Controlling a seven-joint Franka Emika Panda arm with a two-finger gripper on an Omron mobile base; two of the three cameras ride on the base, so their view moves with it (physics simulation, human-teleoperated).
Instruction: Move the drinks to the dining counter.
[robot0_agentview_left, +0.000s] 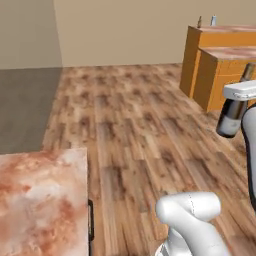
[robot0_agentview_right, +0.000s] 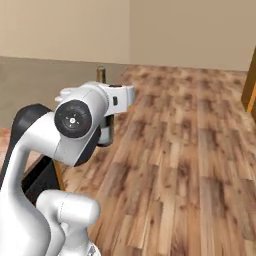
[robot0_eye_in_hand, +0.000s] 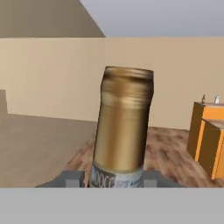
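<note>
My gripper (robot0_eye_in_hand: 117, 178) is shut on the wine bottle (robot0_eye_in_hand: 124, 127), whose gold-capped neck rises in front of the hand camera above a pale label. From the left base view the dark bottle (robot0_agentview_left: 231, 119) hangs tilted under the white hand (robot0_agentview_left: 241, 91), above the wooden floor. In the right base view its neck (robot0_agentview_right: 101, 74) pokes up behind the wrist. Far off stands the dining counter (robot0_agentview_left: 220, 37), with orange sides and a reddish marble top. A small brown bottle (robot0_agentview_left: 199, 21) and a pale carton (robot0_agentview_left: 213, 20) stand on it. The counter (robot0_eye_in_hand: 205, 114) also appears at the right of the hand view.
A lower orange unit (robot0_agentview_left: 222, 75) with a similar marble top stands in front of the dining counter. A reddish marble counter (robot0_agentview_left: 40, 200) fills the lower left beside the base. Open wooden floor (robot0_agentview_left: 135, 130) stretches between them, and grey floor (robot0_agentview_left: 25, 105) lies at the left.
</note>
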